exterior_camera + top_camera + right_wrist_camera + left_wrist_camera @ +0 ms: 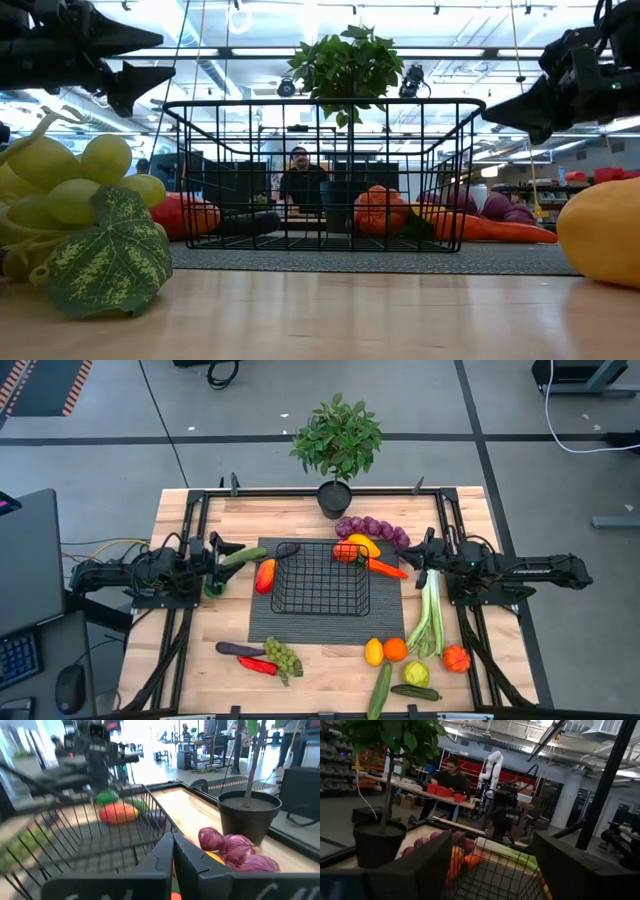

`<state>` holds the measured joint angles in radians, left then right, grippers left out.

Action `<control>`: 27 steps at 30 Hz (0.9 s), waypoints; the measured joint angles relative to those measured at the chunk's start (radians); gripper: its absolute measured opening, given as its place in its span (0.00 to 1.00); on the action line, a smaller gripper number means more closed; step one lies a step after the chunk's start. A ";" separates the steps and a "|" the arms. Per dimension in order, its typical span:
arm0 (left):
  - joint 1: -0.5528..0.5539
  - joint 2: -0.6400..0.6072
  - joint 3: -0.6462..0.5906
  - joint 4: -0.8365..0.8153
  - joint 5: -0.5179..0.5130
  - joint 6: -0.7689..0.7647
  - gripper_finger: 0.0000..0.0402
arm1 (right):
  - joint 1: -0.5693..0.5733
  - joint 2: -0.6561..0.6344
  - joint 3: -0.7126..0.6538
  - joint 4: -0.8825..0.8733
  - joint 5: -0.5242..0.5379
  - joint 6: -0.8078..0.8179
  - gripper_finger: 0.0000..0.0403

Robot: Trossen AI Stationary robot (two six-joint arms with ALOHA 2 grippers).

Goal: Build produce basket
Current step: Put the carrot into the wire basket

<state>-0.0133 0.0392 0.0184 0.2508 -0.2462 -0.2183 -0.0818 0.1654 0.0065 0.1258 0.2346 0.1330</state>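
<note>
The black wire basket [320,577] stands on a dark ribbed mat in the middle of the table. Produce lies around it: red onions [372,528], a carrot [386,568], a leek [430,615], a cucumber [243,557], a red-orange pepper [265,575] and green grapes [284,657]. An orange and a yellow piece [353,548] lie at its far right corner. My left gripper [226,550] hovers open, left of the basket, with nothing between its fingers [420,870]. My right gripper [418,552] hovers shut, right of the basket, its fingertips [173,851] together and holding nothing.
A potted plant [336,445] stands at the table's far edge behind the basket. Near the front edge lie a lemon [374,651], an orange [395,649], two cucumbers [380,690], an eggplant [240,649] and a red pepper [257,665]. A person sits in the room beyond.
</note>
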 joint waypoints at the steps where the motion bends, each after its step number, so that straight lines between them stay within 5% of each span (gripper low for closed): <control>1: 0.000 0.002 0.013 -0.004 -0.001 0.021 0.71 | 0.000 0.000 0.000 0.015 0.000 0.019 0.04; 18: 0.004 0.394 0.384 -0.362 -0.031 0.020 0.69 | -0.021 0.000 0.001 0.222 0.067 0.010 0.08; 27: 0.063 0.512 0.438 -0.366 -0.035 0.017 0.69 | -0.027 0.116 0.095 0.210 0.047 -0.028 0.40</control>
<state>0.0495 0.5508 0.4562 -0.1147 -0.2810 -0.2016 -0.1089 0.2812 0.1020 0.3357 0.2812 0.1048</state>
